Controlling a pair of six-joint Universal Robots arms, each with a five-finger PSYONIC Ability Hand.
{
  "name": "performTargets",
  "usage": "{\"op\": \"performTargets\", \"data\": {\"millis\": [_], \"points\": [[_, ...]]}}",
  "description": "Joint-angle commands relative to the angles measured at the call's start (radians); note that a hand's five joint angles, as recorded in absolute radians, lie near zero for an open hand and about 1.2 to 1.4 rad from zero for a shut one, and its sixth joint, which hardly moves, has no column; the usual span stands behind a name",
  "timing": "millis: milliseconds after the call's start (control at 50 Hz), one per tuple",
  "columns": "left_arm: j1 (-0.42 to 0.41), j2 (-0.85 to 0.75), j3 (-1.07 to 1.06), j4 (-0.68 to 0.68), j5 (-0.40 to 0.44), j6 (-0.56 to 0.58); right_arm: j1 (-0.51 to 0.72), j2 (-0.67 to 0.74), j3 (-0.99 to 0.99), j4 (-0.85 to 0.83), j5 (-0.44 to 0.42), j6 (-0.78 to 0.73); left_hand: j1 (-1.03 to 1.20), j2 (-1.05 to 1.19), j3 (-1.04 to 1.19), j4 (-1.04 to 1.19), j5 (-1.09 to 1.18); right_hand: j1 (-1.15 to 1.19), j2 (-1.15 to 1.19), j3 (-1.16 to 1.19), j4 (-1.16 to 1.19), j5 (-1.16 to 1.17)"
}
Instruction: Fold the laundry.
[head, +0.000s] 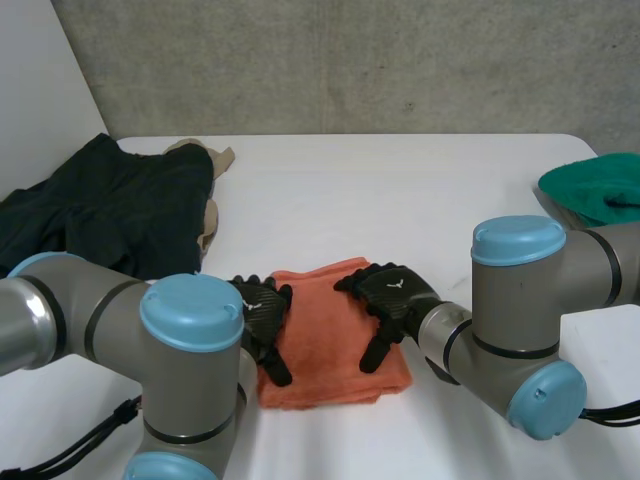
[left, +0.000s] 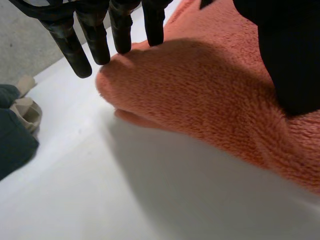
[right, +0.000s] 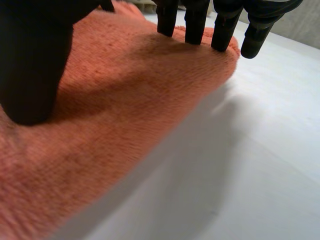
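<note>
While both hands lie on the orange towel (head: 335, 335), the step in hand looks like smoothing a fold already made, not gripping for a new one. From the head view, the towel sits as a compact folded rectangle near the front of the white table (head: 400, 190), between the two arms. The left hand (head: 262, 315) rests along its left edge and the right hand (head: 392, 300) lies over its right half. A dark garment (head: 110, 205) with a beige cloth (head: 210, 160) lies heaped well apart at the far left, and a green cloth (head: 600, 185) waits at the far right. Along the left wrist view, that hand's fingers (left: 95, 35) are straight and spread, their tips at a rounded corner of the towel, and the thumb (left: 290, 60) rests on the pile; nothing is pinched. Along the right wrist view, the fingers (right: 195, 25) are likewise straight, reaching the far edge, with the thumb (right: 35, 65) set down on top and no cloth held. The next move probably calls for either lifting both hands clear, or curling fingers under an edge for another fold.
</note>
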Motion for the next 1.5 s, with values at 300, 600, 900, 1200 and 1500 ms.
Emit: {"op": "performTargets", "data": {"millis": [300, 600, 900, 1200, 1500], "points": [[0.126, 0.185, 0.211, -0.010, 0.477, 0.057, 0.134, -0.294, 0.326, -0.255, 0.105, -0.180, 0.002, -0.013, -0.015, -0.007, -0.029, -0.053, -0.037, -0.033, -0.033, -0.046], [0.138, 0.133, 0.405, -0.175, 0.751, 0.052, 0.197, -0.132, 0.416, -0.553, 0.141, -0.315, 0.002, -0.013, -0.015, -0.007, -0.029, -0.053, -0.037, -0.033, -0.033, -0.046], [0.136, 0.129, 0.396, -0.175, 0.751, 0.049, 0.197, -0.059, 0.373, -0.676, 0.141, -0.347, 0.002, -0.013, -0.015, -0.007, -0.029, 0.058, 0.073, 0.077, 0.077, 0.064], [0.144, 0.128, 0.391, -0.175, 0.751, 0.046, 0.198, 0.020, 0.240, -0.676, 0.126, -0.347, -0.004, -0.018, -0.020, -0.013, -0.035, 0.555, 0.571, 0.575, 0.575, 0.562], [0.146, 0.131, 0.391, -0.175, 0.751, 0.046, 0.194, 0.040, 0.171, -0.596, 0.137, -0.333, -0.001, -0.015, -0.018, -0.010, -0.032, 0.246, 0.261, 0.266, 0.265, 0.252]]}}
